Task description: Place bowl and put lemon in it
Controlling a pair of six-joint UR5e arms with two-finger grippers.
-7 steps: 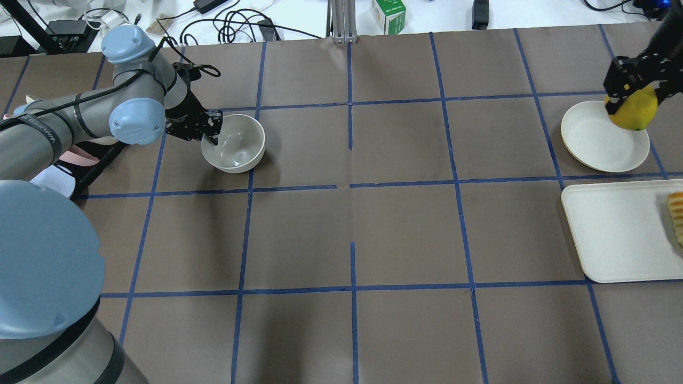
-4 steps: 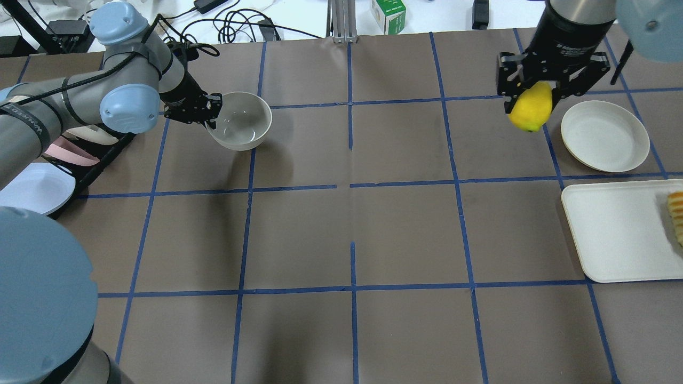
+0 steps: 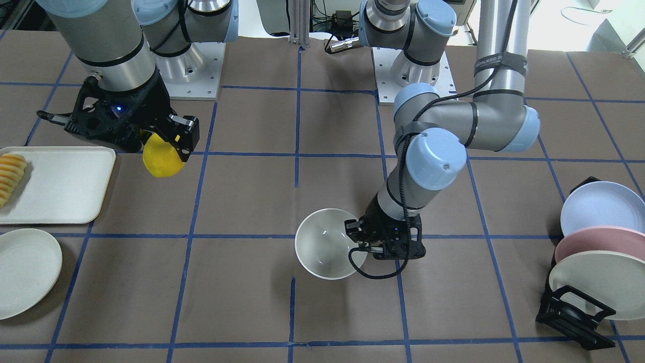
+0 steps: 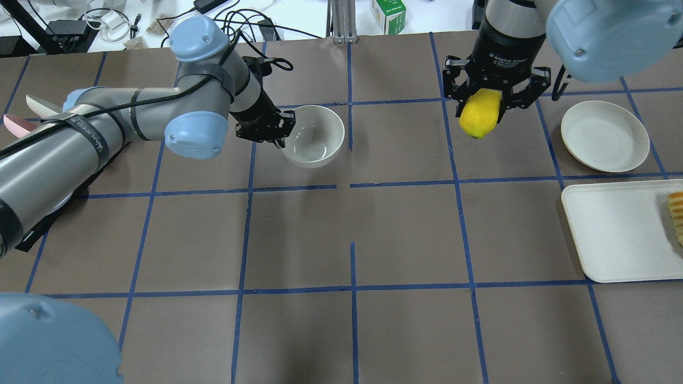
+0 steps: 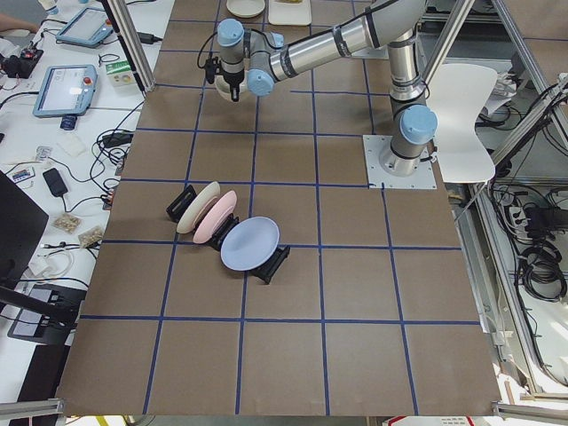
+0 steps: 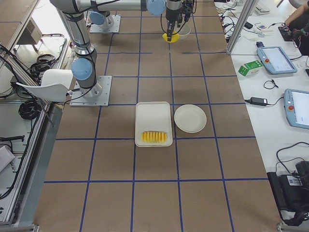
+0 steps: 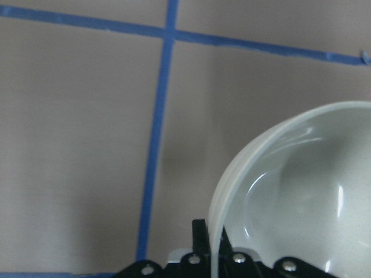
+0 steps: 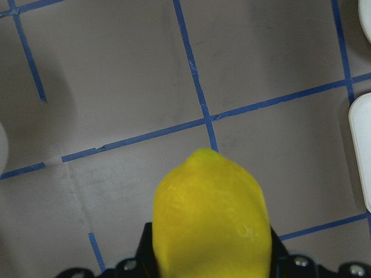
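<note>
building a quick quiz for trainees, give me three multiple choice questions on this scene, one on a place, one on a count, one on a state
1. Where is the lemon?
A on the tray
B off the table, in the right gripper
C on the white plate

2. How many plates stand in the black rack?
A two
B three
C five

3. How does the left gripper meet the bowl?
A shut on its rim
B open, apart from it
C open, flat underneath it

Answers:
1 B, it hangs clamped in mid-air.
2 B, one blue, one pink, one cream.
3 A, the left wrist view shows the rim pinched in it.
</note>
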